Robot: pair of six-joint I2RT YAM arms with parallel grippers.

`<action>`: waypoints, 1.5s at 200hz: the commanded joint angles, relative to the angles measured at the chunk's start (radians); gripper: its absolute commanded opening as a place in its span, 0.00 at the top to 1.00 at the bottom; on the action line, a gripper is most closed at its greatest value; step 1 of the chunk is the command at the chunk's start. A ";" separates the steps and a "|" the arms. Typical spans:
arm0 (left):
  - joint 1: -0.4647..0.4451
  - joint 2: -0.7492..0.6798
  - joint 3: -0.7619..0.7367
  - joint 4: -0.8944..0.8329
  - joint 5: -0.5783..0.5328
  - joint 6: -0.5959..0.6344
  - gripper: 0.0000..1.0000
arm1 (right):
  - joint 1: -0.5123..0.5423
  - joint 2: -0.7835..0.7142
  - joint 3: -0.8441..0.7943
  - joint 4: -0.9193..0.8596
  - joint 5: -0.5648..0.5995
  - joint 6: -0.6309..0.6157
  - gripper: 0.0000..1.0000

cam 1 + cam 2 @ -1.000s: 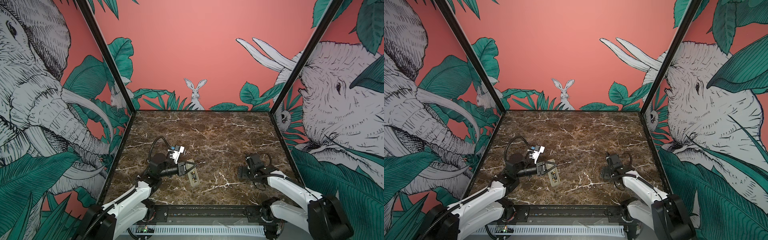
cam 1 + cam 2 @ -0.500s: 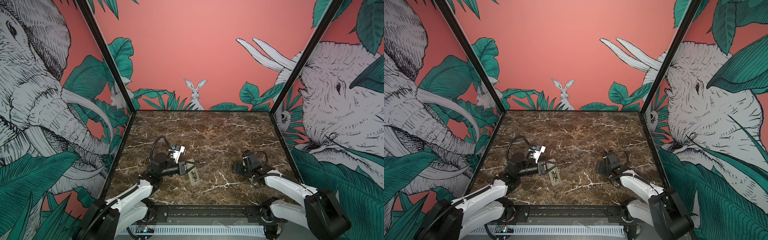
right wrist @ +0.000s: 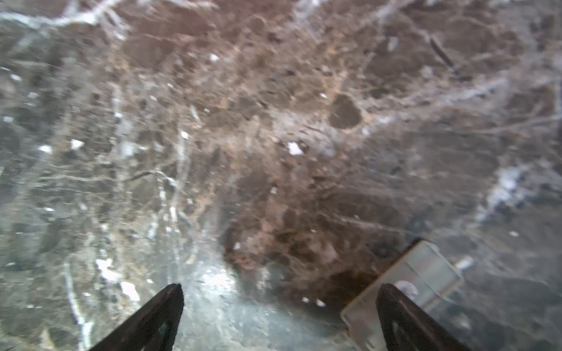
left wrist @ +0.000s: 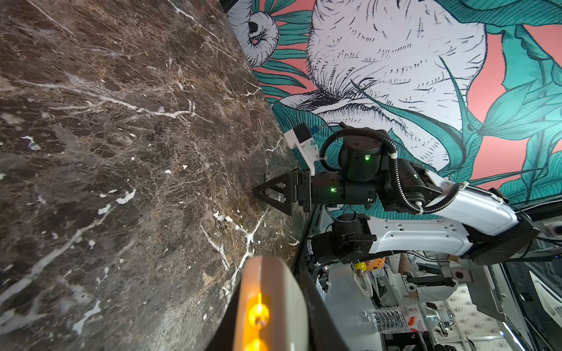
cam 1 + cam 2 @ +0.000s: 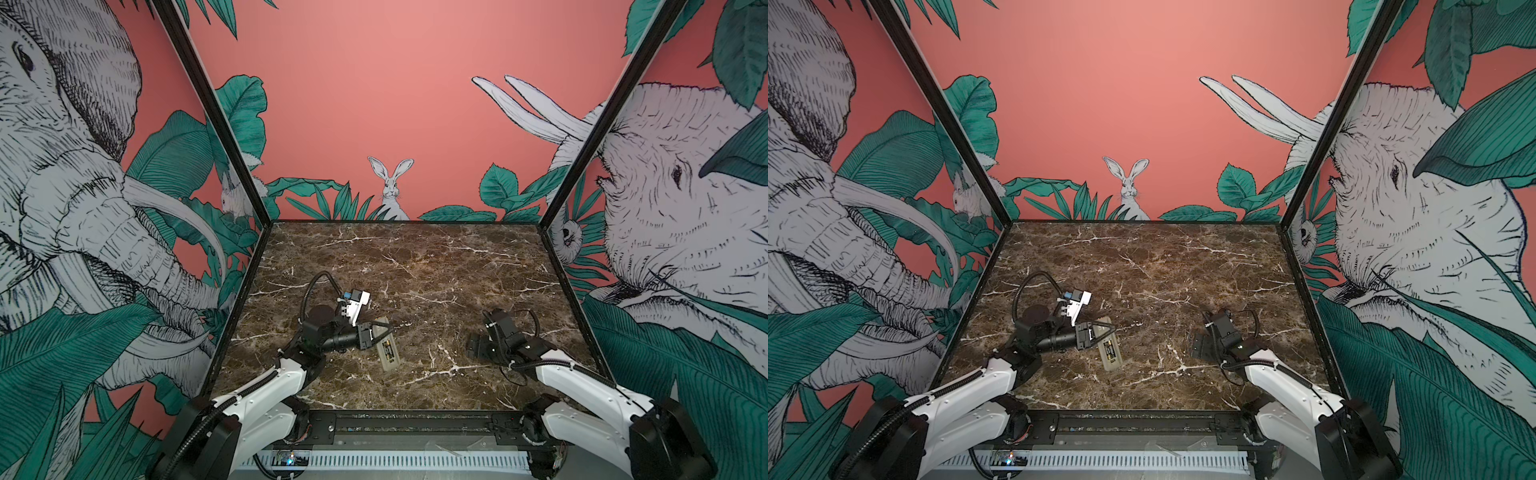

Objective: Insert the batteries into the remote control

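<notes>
The left hand (image 5: pixel 384 330) clamps the remote control (image 5: pixel 390 363), which is held back-up well above the table (image 5: pixel 415 266) with the batteries (image 5: pixel 388 349) in its bay. The right hand (image 5: pixel 474 347), jaws apart, has moved inward over a pale cover (image 3: pixel 425 273). Closing the bay likely remains.

Covering whole table (image 5: pixel 415 257) from high behind right gripper (image 5: pixel 476 347) in both top views; facing it side-on from left wrist; hugging marble ahead of it from right wrist.

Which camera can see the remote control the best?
A top view: the whole remote control shows, held back up. The left wrist view shows only one blurry end, very close. The right wrist view does not show it.
</notes>
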 commanded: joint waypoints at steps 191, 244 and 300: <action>-0.012 -0.024 0.024 0.008 -0.001 0.046 1.00 | -0.197 -0.012 -0.006 -0.043 -0.080 0.008 0.01; -0.015 -0.023 0.012 0.036 -0.004 0.027 1.00 | -0.226 0.148 0.076 0.025 -0.169 -0.064 0.02; -0.015 -0.018 0.018 0.019 -0.004 0.037 1.00 | -0.168 0.249 0.132 0.071 -0.208 -0.091 0.07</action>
